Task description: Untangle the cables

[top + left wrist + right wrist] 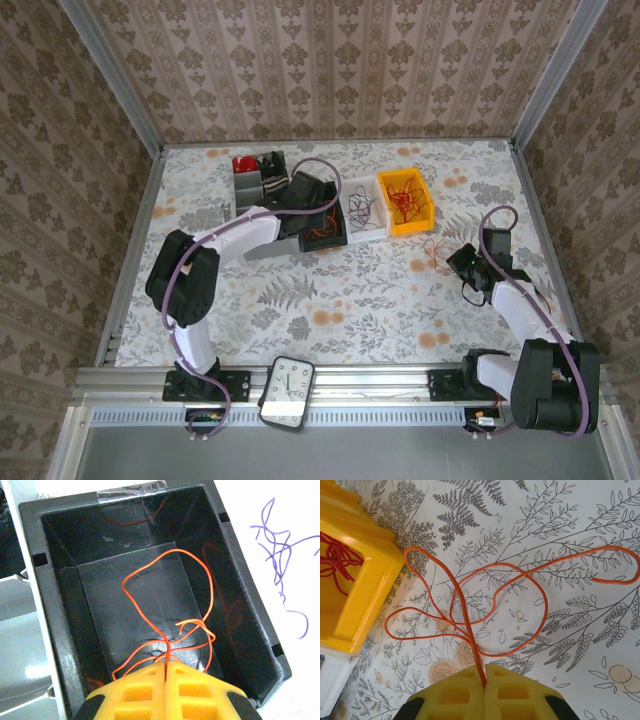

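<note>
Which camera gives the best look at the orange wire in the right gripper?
Right wrist: the wire loops across the table, close up, pinched by the right gripper. Top view shows it as a faint squiggle near the yellow bin. Left wrist: another wire.

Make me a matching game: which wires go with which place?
Wires: 1 red wires; 2 purple wires; 3 left orange wire; 4 right orange wire.
Places: A on the table; B in the black bin; C in the yellow bin; D in the white bin.
Pairs: 1-C, 2-D, 3-B, 4-A.
</note>
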Controlling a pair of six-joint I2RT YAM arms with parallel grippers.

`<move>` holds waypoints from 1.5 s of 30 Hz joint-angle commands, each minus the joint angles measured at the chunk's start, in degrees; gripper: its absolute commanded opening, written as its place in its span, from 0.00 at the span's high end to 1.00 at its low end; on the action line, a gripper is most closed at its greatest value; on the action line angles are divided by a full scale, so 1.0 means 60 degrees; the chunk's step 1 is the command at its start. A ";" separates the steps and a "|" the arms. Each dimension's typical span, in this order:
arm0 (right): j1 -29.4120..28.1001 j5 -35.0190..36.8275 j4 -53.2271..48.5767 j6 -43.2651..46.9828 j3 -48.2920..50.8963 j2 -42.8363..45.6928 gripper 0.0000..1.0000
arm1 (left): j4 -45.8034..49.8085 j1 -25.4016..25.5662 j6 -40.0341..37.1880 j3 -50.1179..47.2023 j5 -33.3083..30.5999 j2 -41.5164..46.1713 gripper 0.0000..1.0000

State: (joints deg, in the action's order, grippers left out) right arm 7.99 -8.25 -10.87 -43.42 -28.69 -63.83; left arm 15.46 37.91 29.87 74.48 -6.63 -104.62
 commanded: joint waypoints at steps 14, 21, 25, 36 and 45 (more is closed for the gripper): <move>-0.0083 -0.0414 -0.0177 0.0293 -0.0134 0.0054 0.98 | -0.0077 -0.0157 -0.0760 0.2184 -0.0834 -0.1141 0.27; -0.0605 -0.0265 -0.0541 0.0552 -0.0903 0.0444 0.98 | -0.0488 -0.0721 -0.0531 0.1561 -0.1589 0.0245 0.10; -0.1204 0.0279 -0.0943 0.0754 -0.1689 0.0921 0.98 | -0.0674 -0.1176 -0.0280 0.0704 -0.2089 0.1140 0.09; -0.3433 0.0778 -0.0887 0.1275 -0.5304 0.0865 0.97 | -0.1200 -0.1584 0.1030 -0.2299 -0.3545 0.3536 0.09; -0.4612 -0.0692 0.0206 0.0882 -0.7939 -0.1894 0.97 | -0.1040 -0.2136 0.1286 -0.3318 -0.3882 0.4714 0.09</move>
State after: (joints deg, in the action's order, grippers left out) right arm -17.74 -8.14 -12.38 -37.47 -73.03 -70.94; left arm 9.74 26.76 35.59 55.66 -27.81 -78.76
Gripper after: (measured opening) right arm 0.066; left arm 0.907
